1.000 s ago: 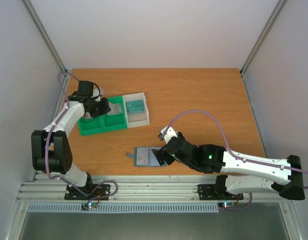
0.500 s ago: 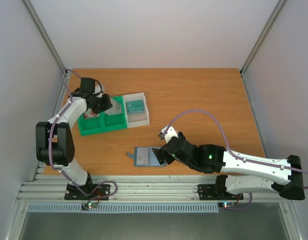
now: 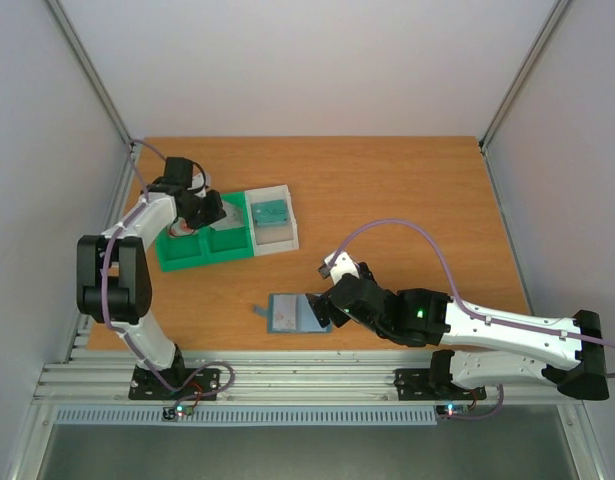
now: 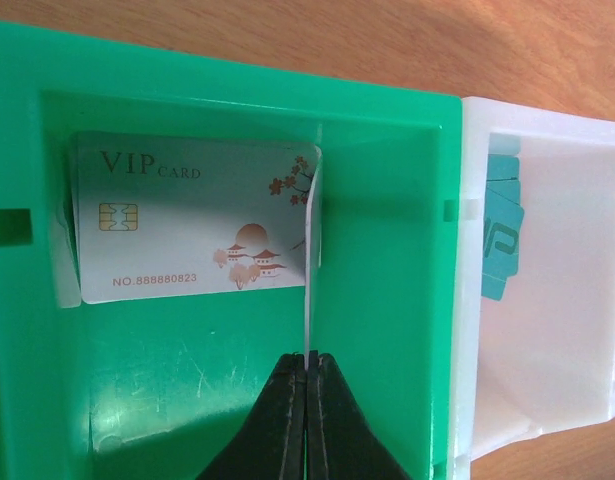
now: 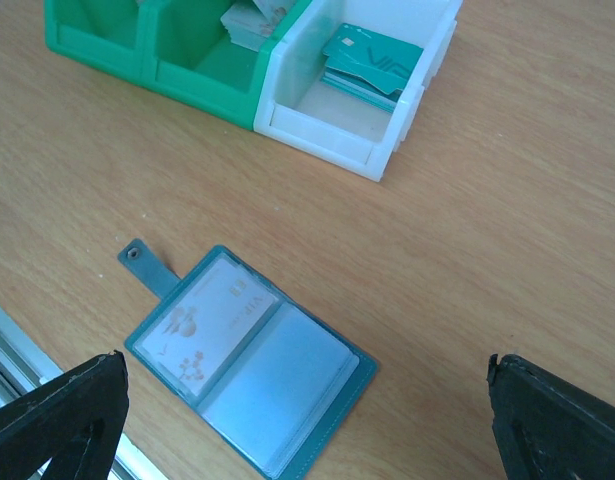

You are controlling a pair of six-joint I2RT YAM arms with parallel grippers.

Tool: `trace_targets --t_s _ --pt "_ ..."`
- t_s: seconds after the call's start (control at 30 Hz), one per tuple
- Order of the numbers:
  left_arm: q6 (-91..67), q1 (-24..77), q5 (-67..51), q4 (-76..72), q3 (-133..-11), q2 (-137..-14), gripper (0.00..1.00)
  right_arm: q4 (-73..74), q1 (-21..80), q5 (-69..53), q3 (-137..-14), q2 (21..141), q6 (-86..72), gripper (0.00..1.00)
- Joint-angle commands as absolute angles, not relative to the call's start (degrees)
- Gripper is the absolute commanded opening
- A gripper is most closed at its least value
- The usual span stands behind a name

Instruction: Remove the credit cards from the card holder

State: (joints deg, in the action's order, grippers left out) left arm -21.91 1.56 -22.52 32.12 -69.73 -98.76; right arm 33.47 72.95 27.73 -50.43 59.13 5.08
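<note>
Nearest the arm bases, in the lower middle of the overhead view, one flat blue-grey folding card holder [image 3: 295, 313] lies open on the wooden worktop [image 3: 407, 190]. The right end effector [image 5: 305, 400] hangs over it with its fingers spread wide and nothing between them. In the right wrist view, one pale plastic card with a blossom print [image 5: 205, 322] sits in the left-hand pocket of the card holder. The right-hand pocket looks empty, so of the two pockets showing, only one is filled.

Farther back, at the upper left of the overhead view, stands one green plastic tray [image 3: 197, 260] with one white bin [image 3: 277, 240] joined to its right side. The left end effector [image 4: 307, 365] is closed on one thin white card [image 4: 309, 250], held on edge above a green compartment. A stack of pale VIP cards [image 4: 187, 225] already lies flat in that compartment. The white bin holds overlapping teal-green cards [image 4: 499, 235], at least two.

By my reading the task is mostly done. The gripped card has yet to be dropped, and the blossom-print card has yet to come out.
</note>
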Motion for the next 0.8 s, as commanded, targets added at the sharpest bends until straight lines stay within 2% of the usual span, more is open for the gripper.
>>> trace_targets --t_s 0.0,0.23,0.77 --pt "-21.8 1.3 -21.7 29.8 -72.1 -100.5 0.01 33.7 73.0 29.5 -52.0 58.8 4.6 0.99" --pt "-21.4 1.3 -20.4 30.8 -73.3 -102.0 0.05 33.7 72.9 29.9 -52.0 59.0 4.7 0.98" --pt "-21.0 1.3 -16.3 32.5 -74.9 -103.7 0.06 33.5 72.9 30.4 -52.2 59.5 5.0 0.99"
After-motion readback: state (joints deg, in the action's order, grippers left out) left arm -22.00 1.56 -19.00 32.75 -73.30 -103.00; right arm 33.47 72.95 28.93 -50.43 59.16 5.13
